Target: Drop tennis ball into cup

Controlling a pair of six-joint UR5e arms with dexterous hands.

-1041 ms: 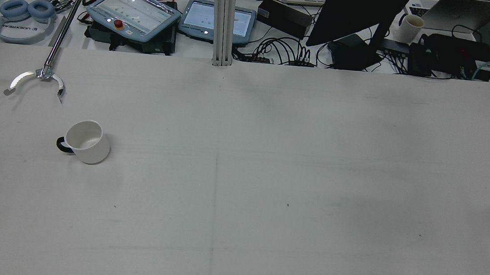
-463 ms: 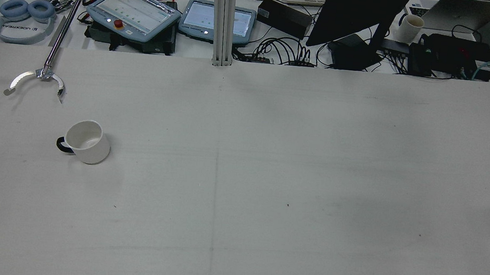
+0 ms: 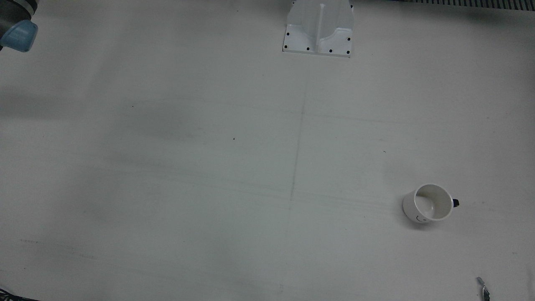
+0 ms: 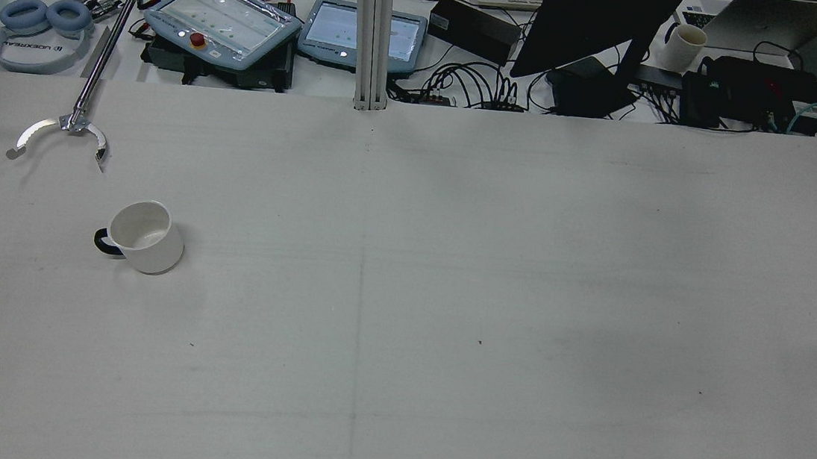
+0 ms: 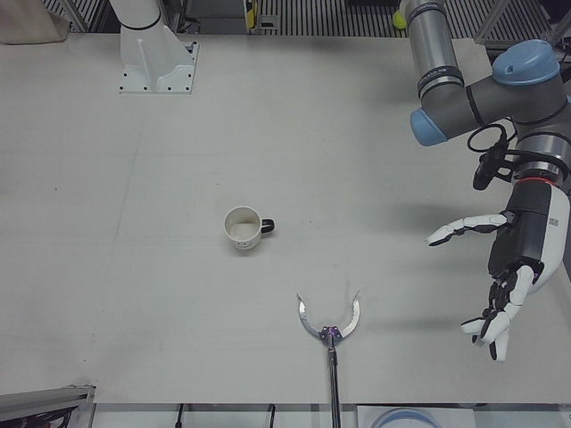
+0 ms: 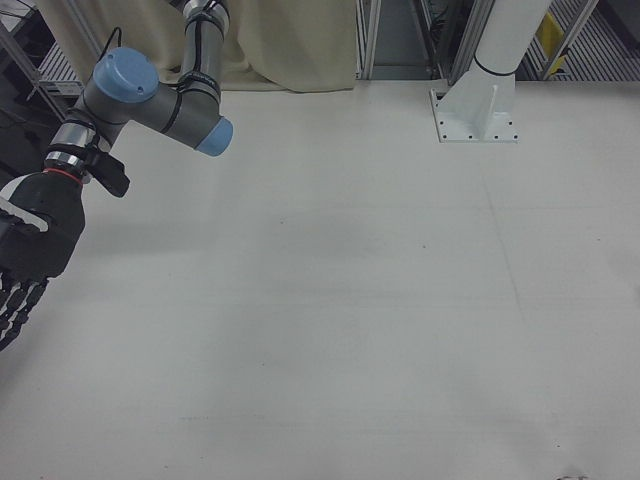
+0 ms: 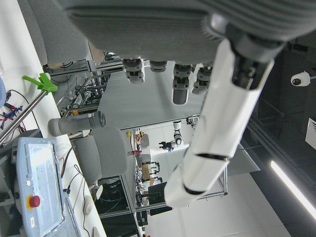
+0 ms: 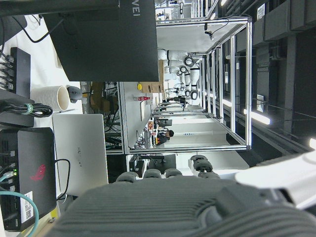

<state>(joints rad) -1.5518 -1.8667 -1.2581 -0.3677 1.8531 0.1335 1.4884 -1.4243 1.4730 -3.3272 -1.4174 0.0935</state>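
The white ceramic cup with a dark handle stands upright and empty on the pale grey surface, on the half before the robot's left arm. In the left-front view it sits well apart from the left hand, toward the middle of the surface from it, so that hand is clearly the nearer of the two. The long-handled metal grabber tool with a curved two-pronged claw lies near the cup on the operators' side, not touching it. The tennis ball shows at the top of the left-front view, beyond the surface's edge; it is neither in the cup nor in either hand as far as the pictures show. The left hand hangs above the surface's outer edge with its fingers spread wide, holding and touching nothing. The right hand is only partly in frame at the edge of the right-front view, far from the cup; its visible fingers look extended and empty. As I judge it, the task has not started, and the ball must first be picked up.
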